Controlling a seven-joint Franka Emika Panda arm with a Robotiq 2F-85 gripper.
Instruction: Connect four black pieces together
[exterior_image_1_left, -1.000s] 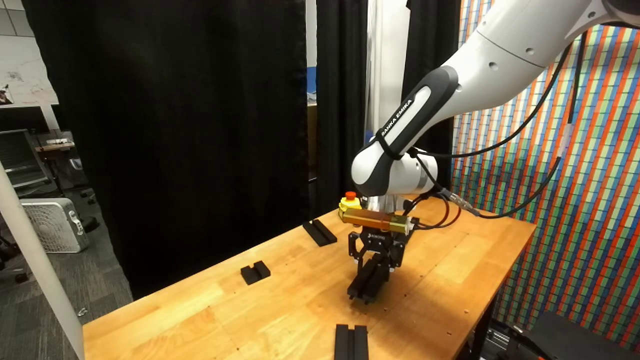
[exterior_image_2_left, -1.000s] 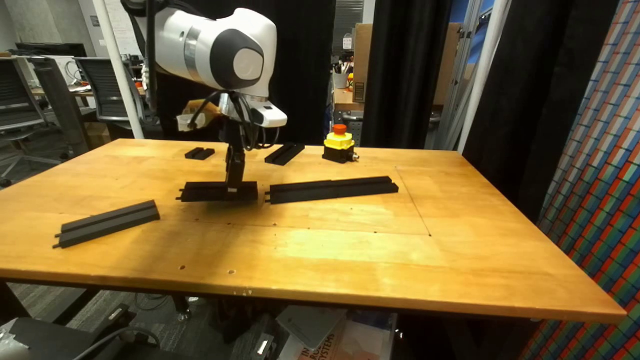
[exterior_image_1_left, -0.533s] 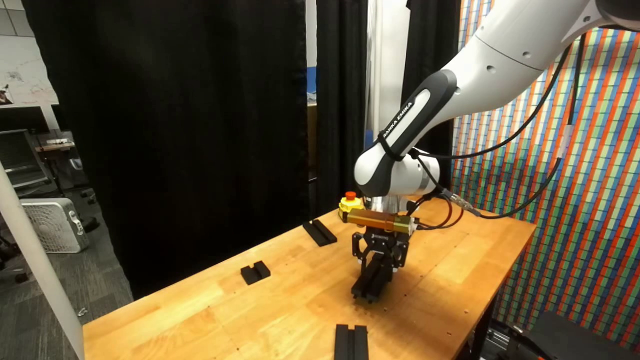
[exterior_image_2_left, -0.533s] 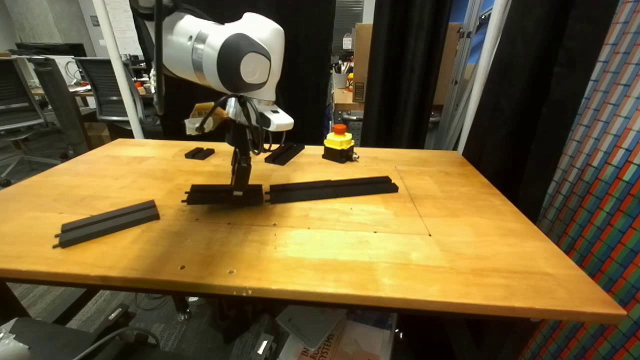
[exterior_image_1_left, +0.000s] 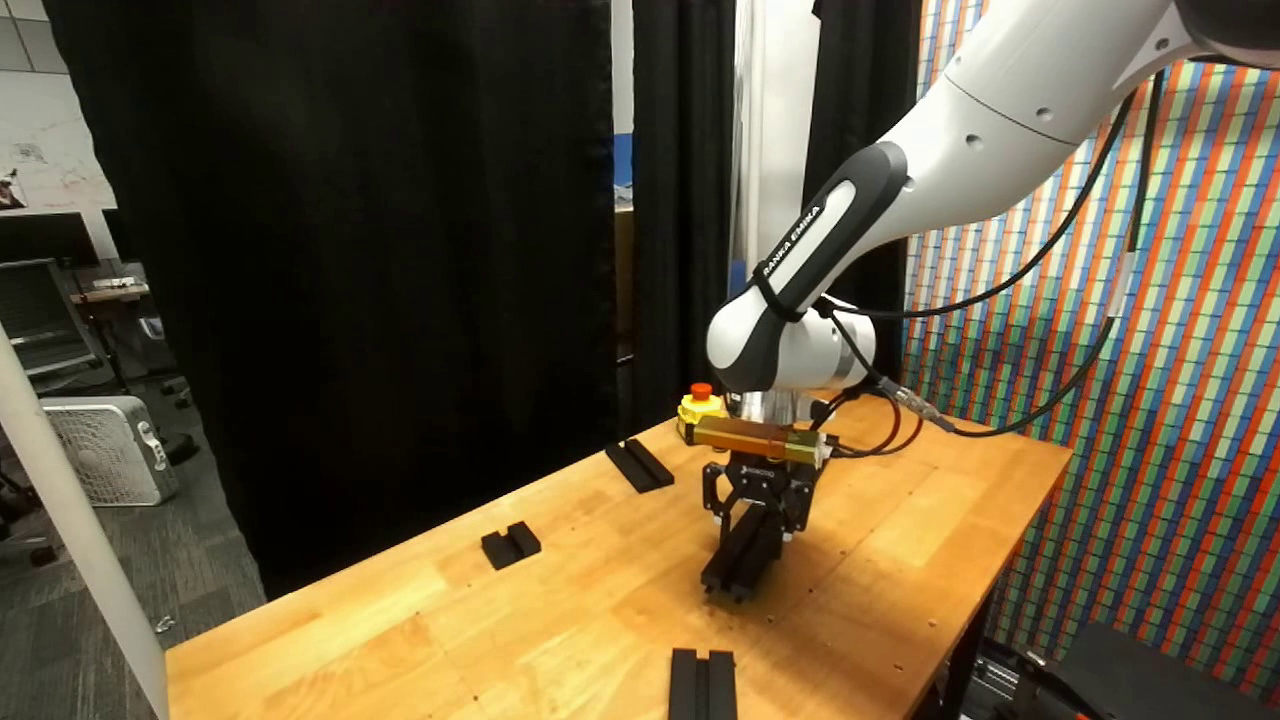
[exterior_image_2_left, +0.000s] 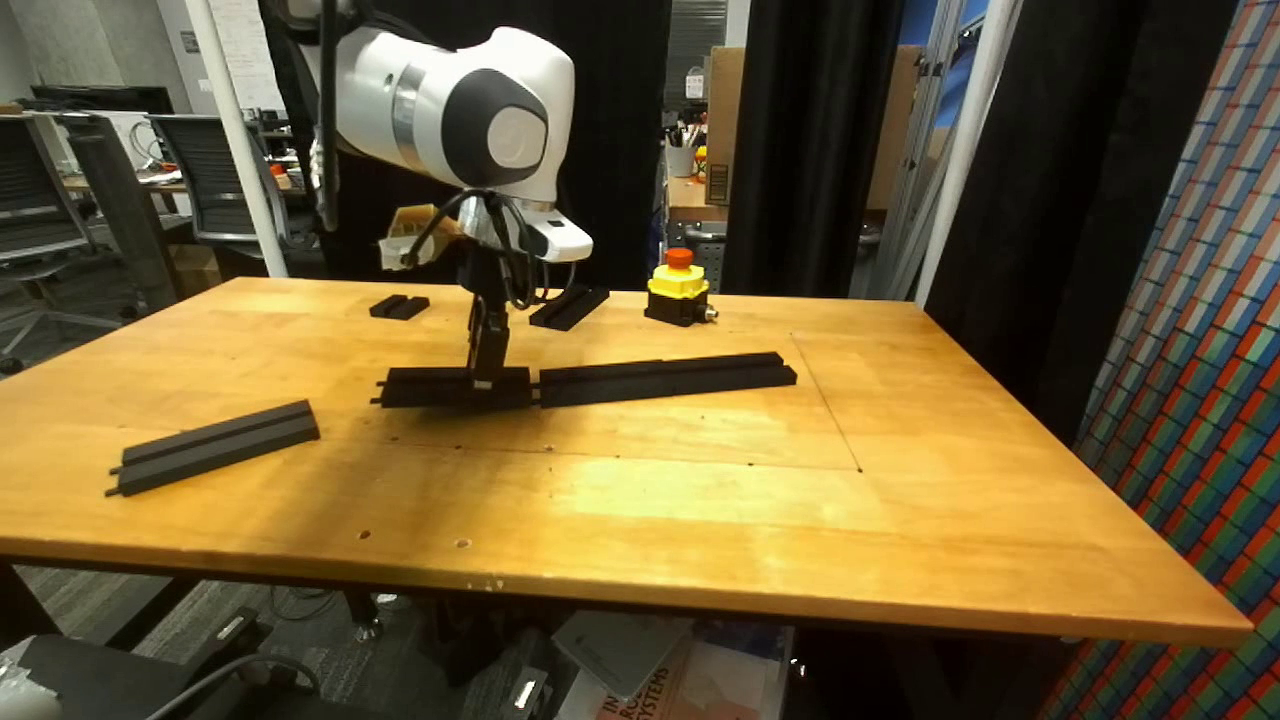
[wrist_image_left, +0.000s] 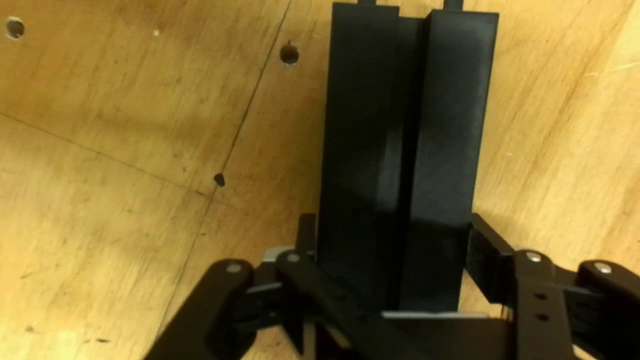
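Holding grooved bar (exterior_image_2_left: 430, 390), gripper (wrist_image_left: 394, 242) sits nearer long strip (exterior_image_2_left: 665, 383) than before.

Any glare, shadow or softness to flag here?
In an exterior view, glare on the table, soft shadow beside the foreground bar; in an exterior view, black curtain nearly without detail; in the wrist view, held bar partly shaded, gripper seems slightly soft.

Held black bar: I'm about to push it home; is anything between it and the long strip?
No obstacle shows between the held bar and the long strip: in an exterior view, only the strip's pins show in the gap. Whether they touch the bar, I can't tell.
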